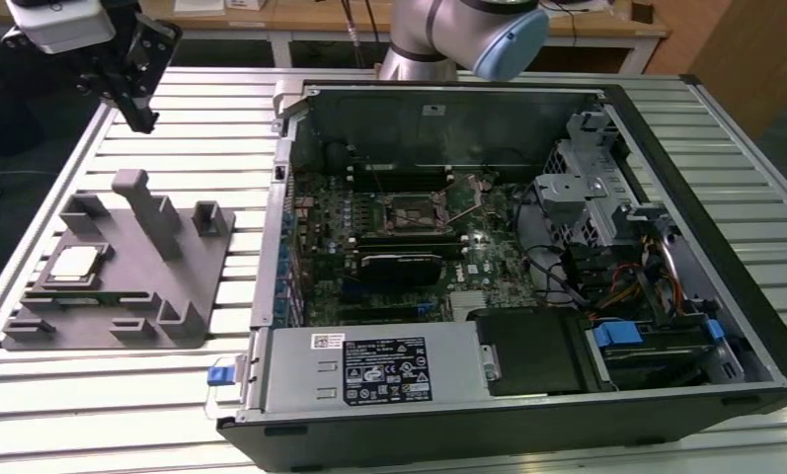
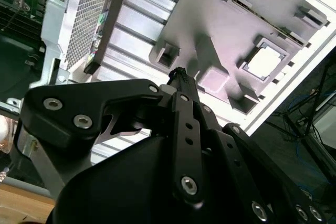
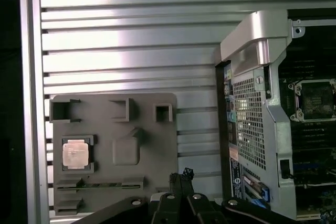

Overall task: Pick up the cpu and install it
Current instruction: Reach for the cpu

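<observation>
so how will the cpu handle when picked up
Likely stiff and light: the cpu is a thin flat square. Its smooth metal top looks slippery. Seated in a pocket of the fixture tray, it probably won't slide if pushed.

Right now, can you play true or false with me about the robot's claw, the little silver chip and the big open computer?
1. The cpu lies in the grey fixture tray. True.
2. The gripper is holding the cpu. False: it hangs above the slatted table, apart from the cpu, with nothing in it.
3. The computer case is open, so the motherboard shows. True.
4. The cpu sits in the motherboard's socket. False: the socket is empty, and the cpu is in the tray outside the case, on the exterior view's left.
</observation>
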Robot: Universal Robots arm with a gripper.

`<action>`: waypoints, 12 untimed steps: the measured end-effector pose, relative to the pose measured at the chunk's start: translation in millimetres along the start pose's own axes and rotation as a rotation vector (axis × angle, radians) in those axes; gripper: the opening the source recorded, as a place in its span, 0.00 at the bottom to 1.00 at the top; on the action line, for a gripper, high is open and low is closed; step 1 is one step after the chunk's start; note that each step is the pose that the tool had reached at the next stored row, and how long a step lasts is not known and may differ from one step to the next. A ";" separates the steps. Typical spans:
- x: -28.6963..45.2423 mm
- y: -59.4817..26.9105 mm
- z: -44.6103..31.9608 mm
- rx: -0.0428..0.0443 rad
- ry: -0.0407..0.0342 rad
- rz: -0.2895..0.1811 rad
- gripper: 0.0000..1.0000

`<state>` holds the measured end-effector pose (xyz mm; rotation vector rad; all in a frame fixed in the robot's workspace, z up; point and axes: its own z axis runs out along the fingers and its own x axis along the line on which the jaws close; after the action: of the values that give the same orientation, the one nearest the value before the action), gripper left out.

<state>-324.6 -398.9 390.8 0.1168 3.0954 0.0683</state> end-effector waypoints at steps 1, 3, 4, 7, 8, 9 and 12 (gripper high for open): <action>2.6 -0.2 0.4 -0.0001 -0.0001 0.000 0.11; 7.6 -0.6 1.1 0.0000 0.0000 0.000 0.11; 10.1 -0.8 1.4 0.0000 0.0000 0.000 0.11; 17.5 -1.5 2.7 0.0000 0.0000 0.000 0.11; 20.0 -1.7 3.3 0.0000 -0.0001 0.000 0.11; 22.2 -1.9 3.9 0.0000 0.0000 0.000 0.11; 28.7 -2.4 5.7 0.0000 -0.0001 0.000 0.11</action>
<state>-353.2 -398.9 383.8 0.1168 3.0953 0.0683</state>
